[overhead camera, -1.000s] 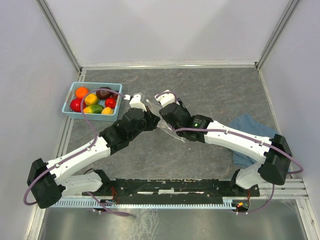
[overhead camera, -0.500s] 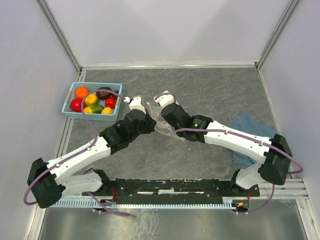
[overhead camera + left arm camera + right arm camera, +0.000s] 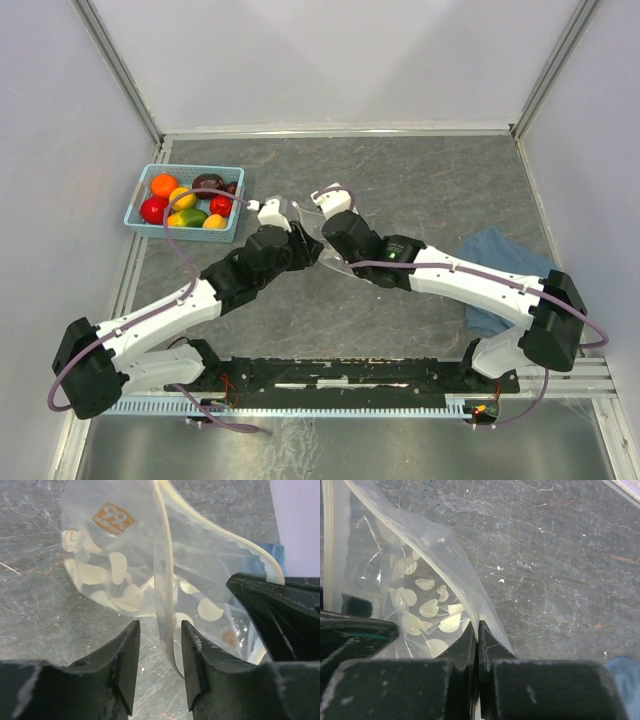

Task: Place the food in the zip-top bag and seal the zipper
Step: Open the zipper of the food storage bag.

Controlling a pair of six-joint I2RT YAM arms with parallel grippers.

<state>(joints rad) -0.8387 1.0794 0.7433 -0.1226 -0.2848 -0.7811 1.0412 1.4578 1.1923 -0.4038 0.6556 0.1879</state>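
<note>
One zip-top bag (image 3: 115,565) is held between the two arms over the middle of the table (image 3: 430,180); it looks thin, floppy and slick, so the stiffer zipper (image 3: 167,580) is probably the best hold; the right gripper (image 3: 477,630) is pinched tight on one lip; the left gripper (image 3: 159,635) stands parted around the other lip, not clamping; the food (image 3: 185,200), seven pieces countable, perhaps eight, lies in one basket (image 3: 133,208) at far left, light, glossy and likely to roll.
</note>
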